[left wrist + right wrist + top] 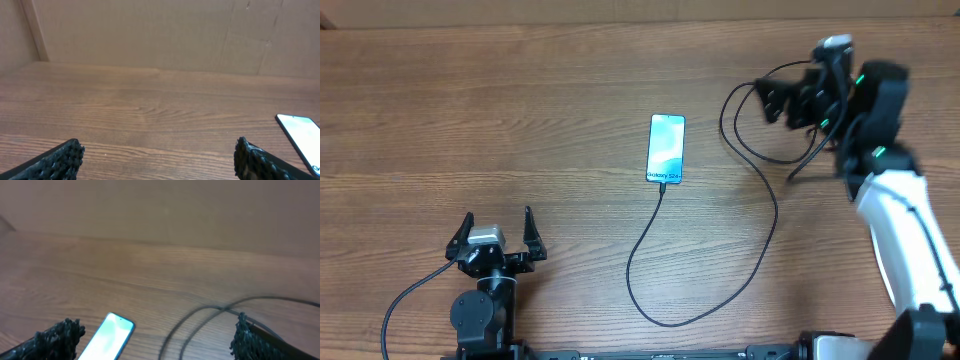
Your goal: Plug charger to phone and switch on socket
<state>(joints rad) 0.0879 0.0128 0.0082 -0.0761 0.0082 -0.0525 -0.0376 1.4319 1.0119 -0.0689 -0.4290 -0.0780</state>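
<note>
The phone point(666, 148) lies flat mid-table with its light blue screen lit; its corner also shows at the right edge as phone point(301, 136), and lower left as phone point(111, 336). The charger's thin black cable point(642, 300) runs from the phone's lower edge, loops toward the front of the table, then climbs to coils at the back right, seen as cable point(210, 311). My right gripper point(770, 102) hangs open above those coils, right of the phone, holding nothing. My left gripper point(498, 226) stands open at the front left, well short of the phone. The socket is out of view.
A brown cardboard wall point(150, 30) closes off the far side of the wooden table point(470, 110). The right arm's white link point(905, 230) reaches over the table's right side. A black cord point(405, 295) trails from the left arm's wrist camera.
</note>
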